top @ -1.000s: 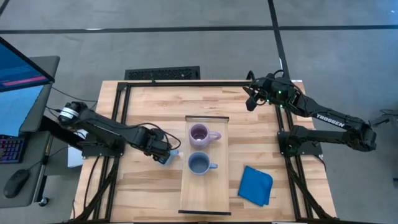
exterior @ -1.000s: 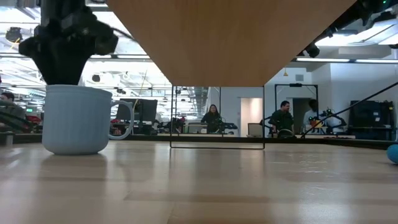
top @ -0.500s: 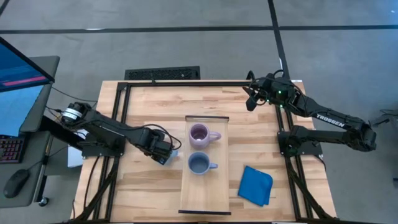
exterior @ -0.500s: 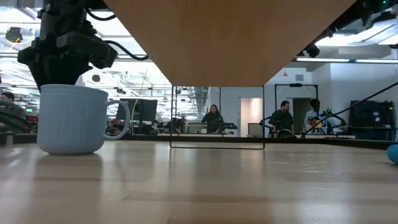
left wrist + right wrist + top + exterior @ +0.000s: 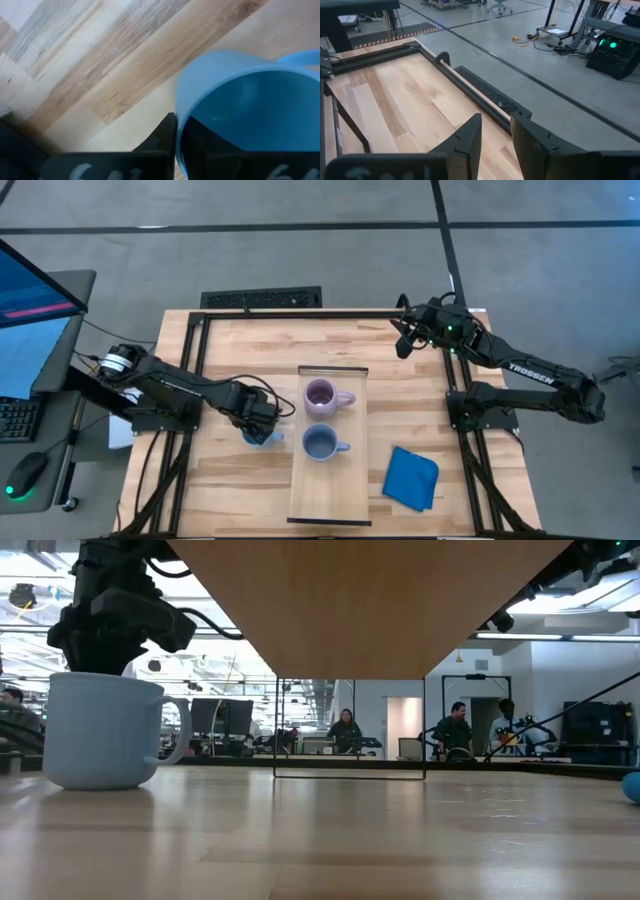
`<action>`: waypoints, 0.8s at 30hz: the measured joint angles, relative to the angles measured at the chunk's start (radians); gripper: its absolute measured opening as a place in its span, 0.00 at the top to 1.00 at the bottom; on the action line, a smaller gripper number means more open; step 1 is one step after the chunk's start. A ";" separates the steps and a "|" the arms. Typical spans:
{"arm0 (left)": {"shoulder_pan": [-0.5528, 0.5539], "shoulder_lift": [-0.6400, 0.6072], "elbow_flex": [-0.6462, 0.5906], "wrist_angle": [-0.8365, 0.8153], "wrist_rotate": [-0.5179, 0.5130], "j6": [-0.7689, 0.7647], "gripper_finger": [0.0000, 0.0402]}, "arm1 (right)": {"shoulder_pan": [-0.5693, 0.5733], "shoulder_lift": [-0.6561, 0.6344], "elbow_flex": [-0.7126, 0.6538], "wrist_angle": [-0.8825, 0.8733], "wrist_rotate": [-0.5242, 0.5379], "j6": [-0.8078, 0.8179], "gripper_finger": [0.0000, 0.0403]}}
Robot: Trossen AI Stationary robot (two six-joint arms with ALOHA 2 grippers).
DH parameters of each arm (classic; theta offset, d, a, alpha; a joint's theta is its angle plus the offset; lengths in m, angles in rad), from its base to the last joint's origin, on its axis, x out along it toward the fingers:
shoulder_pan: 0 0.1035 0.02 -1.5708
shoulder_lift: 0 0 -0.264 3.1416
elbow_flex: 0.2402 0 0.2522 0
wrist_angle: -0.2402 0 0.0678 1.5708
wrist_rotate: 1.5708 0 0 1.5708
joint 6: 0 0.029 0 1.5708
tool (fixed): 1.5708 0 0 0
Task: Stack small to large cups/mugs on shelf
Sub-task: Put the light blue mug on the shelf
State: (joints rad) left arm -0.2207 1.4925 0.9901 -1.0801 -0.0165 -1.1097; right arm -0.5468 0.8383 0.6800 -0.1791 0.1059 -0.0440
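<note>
The bright light blue mug (image 5: 100,730) stands upright with its base on the planked table, left of the shelf (image 5: 330,490). My left gripper (image 5: 262,423) points down over it and is shut on it. The pale purple mug (image 5: 320,395) and the grey-blue mug (image 5: 319,444) stand side by side on the shelf, handles toward the table's right. My right gripper (image 5: 405,340) waits raised above the table's far right corner, fingers (image 5: 470,140) apart and empty. My left gripper pinches the light blue mug's rim (image 5: 178,120), one finger (image 5: 162,137) outside the wall and the other inside the hollow. The fingers come from above, pointing down. The mug stays upright with its base on the table (image 5: 100,785).
A flat blue cloth (image 5: 412,477) lies on the table right of the shelf, near the front. A dark frame (image 5: 190,350) runs along the table's sides. The shelf's near half is bare wood. People stand in the room far beyond the table.
My left gripper has sunk a little, rolled its wrist and shut on the light blue mug's rim. The mug has slid a short way along the table toward the left edge, staying upright.
</note>
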 joint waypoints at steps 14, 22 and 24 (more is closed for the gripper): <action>0.000 0.000 0.000 -0.001 0.004 0.000 0.99 | 0.000 0.000 0.000 0.000 0.000 -0.017 0.69; 0.000 0.000 0.000 -0.002 0.005 0.000 0.99 | 0.000 0.000 0.000 0.000 0.000 -0.017 0.69; 0.000 -0.001 0.000 -0.002 0.007 0.000 0.99 | 0.000 0.000 0.000 0.000 0.000 -0.017 0.69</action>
State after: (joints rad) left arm -0.2207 1.4920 0.9901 -1.0823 -0.0097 -1.1099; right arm -0.5468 0.8383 0.6800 -0.1791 0.1059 -0.0608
